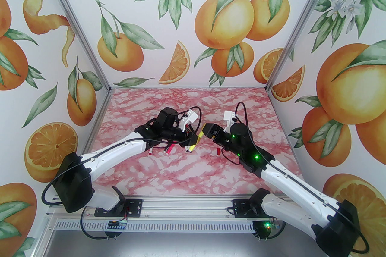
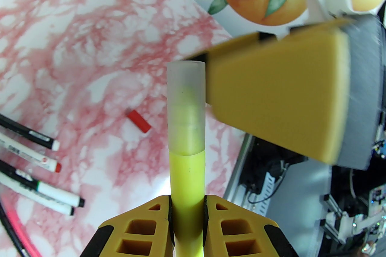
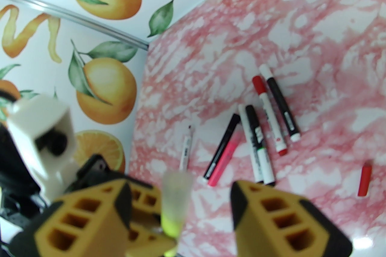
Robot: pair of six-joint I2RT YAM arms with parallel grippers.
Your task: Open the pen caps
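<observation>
1. Eight pens in all. Seven pens point(image 3: 256, 144) lie on the pink-marbled surface point(image 1: 181, 177), and one yellow highlighter point(image 2: 187, 183) is held above it.
2. The seven are white, black, pink and red. They lie in a loose cluster left of the surface's middle, toward its left edge, partly under the left arm in the top view.
3. Two caps can be counted for sure. A frosted cap point(image 2: 186, 105) sits on the highlighter's tip, and a red cap point(image 1: 218, 152) lies alone. How many of the lying pens are capped cannot be told.
4. The red cap lies flat just right of the surface's middle, well apart from the cluster and below the right pincer point(image 1: 206, 129).
5. The left pincer point(image 2: 187, 200) is clamped on the highlighter's yellow barrel, below the frosted cap, which stands clear of its fingers.
6. The right pincer point(image 3: 181, 189) is spread wide, with the frosted cap point(image 3: 176, 192) between its two fingers and a gap on either side in its own wrist view.
7. From the left wrist, one finger of the right pincer sits right beside the cap. Whether it touches cannot be told.
</observation>
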